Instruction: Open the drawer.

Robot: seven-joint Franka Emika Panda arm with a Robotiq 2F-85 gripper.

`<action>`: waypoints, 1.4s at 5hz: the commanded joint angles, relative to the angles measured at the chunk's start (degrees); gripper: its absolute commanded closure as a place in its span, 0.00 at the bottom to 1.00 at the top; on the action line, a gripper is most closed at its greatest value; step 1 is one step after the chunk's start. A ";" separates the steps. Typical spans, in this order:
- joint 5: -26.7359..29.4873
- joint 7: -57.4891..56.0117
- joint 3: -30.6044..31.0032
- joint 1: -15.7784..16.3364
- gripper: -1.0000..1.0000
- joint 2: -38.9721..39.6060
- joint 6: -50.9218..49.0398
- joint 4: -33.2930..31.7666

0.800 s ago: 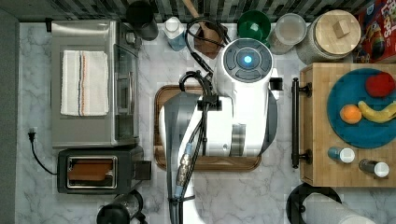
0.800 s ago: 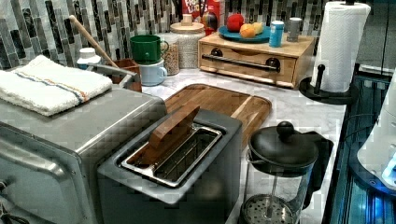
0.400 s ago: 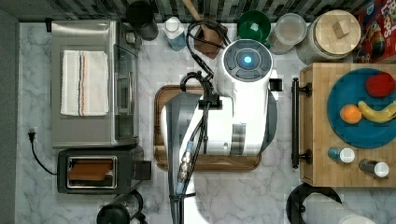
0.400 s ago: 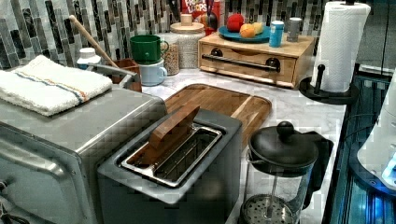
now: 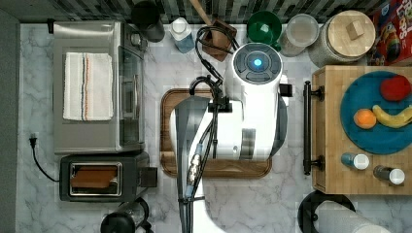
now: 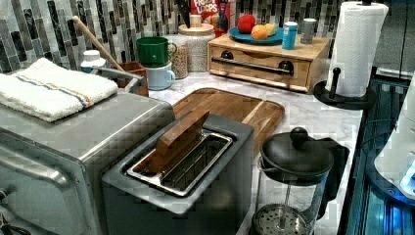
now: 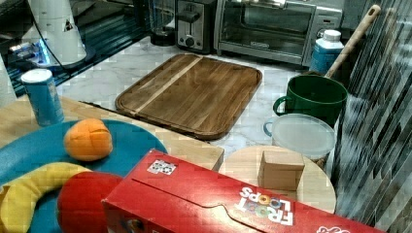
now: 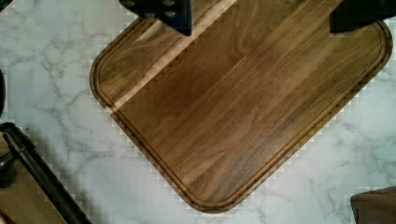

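Observation:
The light wooden drawer sits shut in the front of the butcher-block cabinet, with its long black bar handle across it. In the left view the handle runs along the drawer front. The white arm hangs over the dark wooden tray, to the top view's left of the handle. My gripper is open in the wrist view, its dark fingertips spread wide above the tray and holding nothing. A stretch of the black handle shows beyond the tray's corner.
On the cabinet top stand a blue plate of fruit and two shakers. A paper towel holder is beside the cabinet. A toaster oven, toaster, French press, mugs and jars ring the marble counter.

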 commanded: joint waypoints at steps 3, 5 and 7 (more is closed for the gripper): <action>-0.54 -31.27 -5.03 -4.41 0.00 3.51 11.24 -1.23; -5.17 -41.68 -5.35 -7.26 0.00 7.84 14.81 1.43; -6.55 -49.73 -4.71 -11.36 0.00 8.91 19.68 0.79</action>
